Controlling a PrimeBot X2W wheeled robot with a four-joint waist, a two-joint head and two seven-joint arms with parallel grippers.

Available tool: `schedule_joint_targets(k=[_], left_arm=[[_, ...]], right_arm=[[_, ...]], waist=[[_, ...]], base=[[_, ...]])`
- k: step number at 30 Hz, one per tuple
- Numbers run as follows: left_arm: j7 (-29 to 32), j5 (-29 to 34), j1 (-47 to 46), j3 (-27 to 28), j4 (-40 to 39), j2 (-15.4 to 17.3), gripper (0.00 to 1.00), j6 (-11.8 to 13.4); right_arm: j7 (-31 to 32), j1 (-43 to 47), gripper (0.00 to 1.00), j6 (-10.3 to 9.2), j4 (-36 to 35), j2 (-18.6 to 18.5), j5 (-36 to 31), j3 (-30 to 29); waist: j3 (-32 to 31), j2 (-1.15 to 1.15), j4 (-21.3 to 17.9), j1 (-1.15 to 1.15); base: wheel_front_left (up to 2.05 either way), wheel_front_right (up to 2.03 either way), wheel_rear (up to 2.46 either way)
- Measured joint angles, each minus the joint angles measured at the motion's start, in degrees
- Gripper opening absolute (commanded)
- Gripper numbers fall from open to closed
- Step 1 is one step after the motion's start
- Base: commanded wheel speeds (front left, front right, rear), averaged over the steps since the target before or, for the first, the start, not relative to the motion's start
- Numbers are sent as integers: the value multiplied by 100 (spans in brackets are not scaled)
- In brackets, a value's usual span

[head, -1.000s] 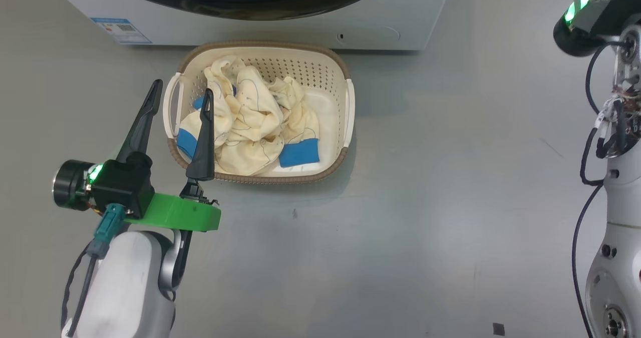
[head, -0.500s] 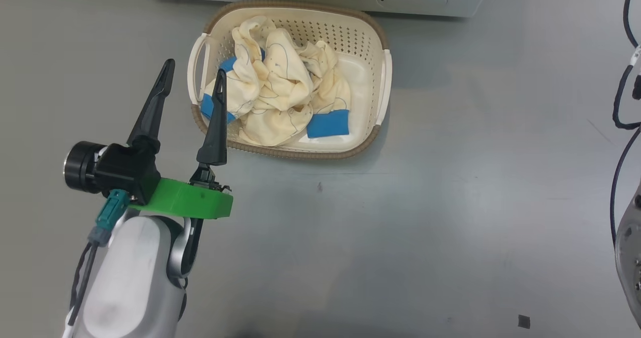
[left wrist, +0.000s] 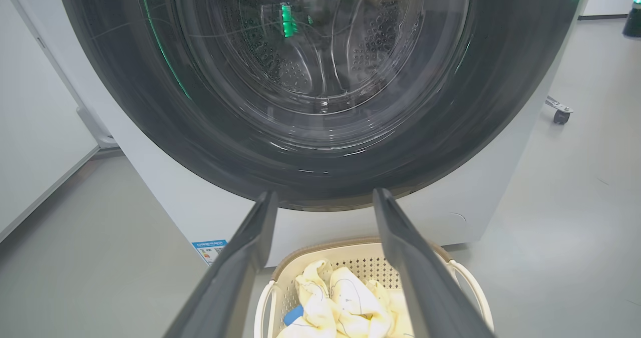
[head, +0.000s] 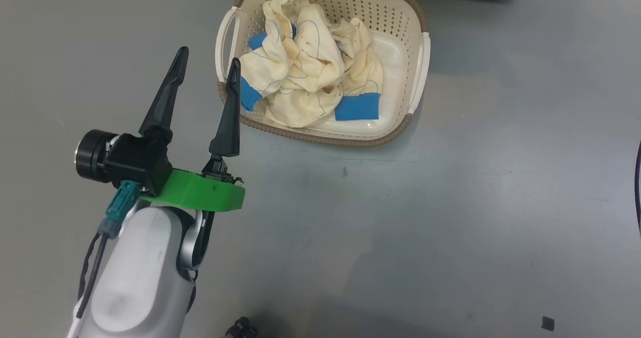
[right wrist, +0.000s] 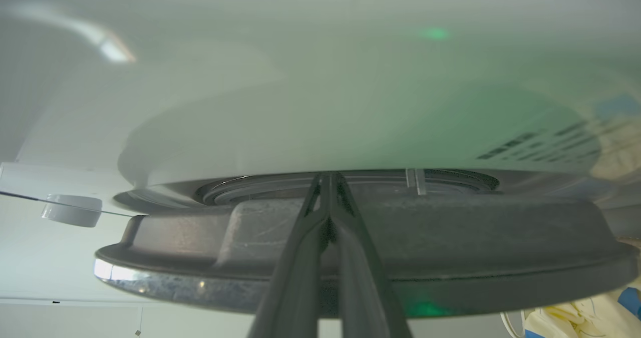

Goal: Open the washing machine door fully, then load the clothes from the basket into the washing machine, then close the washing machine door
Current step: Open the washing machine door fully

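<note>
The cream basket (head: 325, 138) stands on the grey floor and holds the crumpled cream-yellow clothes (head: 310, 72) with blue patches. My left gripper (head: 208, 56) is open and empty, and its right finger overlaps the basket's left rim. In the left wrist view that gripper (left wrist: 324, 194) points at the lower black rim of the washing machine door (left wrist: 150, 102), above the basket (left wrist: 320, 250) and the clothes (left wrist: 345, 303). The door lies against the white washing machine (left wrist: 165, 193). My right gripper (right wrist: 328, 175) is shut, its tips at the seam between the door's dark rim (right wrist: 450, 238) and the white front.
Bare grey floor surrounds the basket. A white panel (left wrist: 35, 127) stands left of the machine and a caster wheel (left wrist: 560, 115) sits to its right. A small dark square (head: 548, 322) lies on the floor at the lower right.
The head camera has tilted and turned, so the basket now sits higher and further right in the picture. The right arm has left that view. The left gripper stays open beside the basket.
</note>
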Motion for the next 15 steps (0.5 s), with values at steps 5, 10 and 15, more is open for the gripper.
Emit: schedule_joint_targets(k=[5,10,15], left_arm=[[0,0,-8,-14,3,0,100,33],[0,1,-23,-29,8,-1,100,55],[0,1,-40,-48,14,-1,100,101]], right_arm=[[42,-100,0,0,214,-63,-108,77],[119,-181,0,0,347,-91,-121,109],[179,-214,0,0,427,-109,-120,122]], waist=[[32,0,62,0],[42,0,80,0],[38,0,79,0]], base=[[0,0,0],[0,0,0],[0,0,0]])
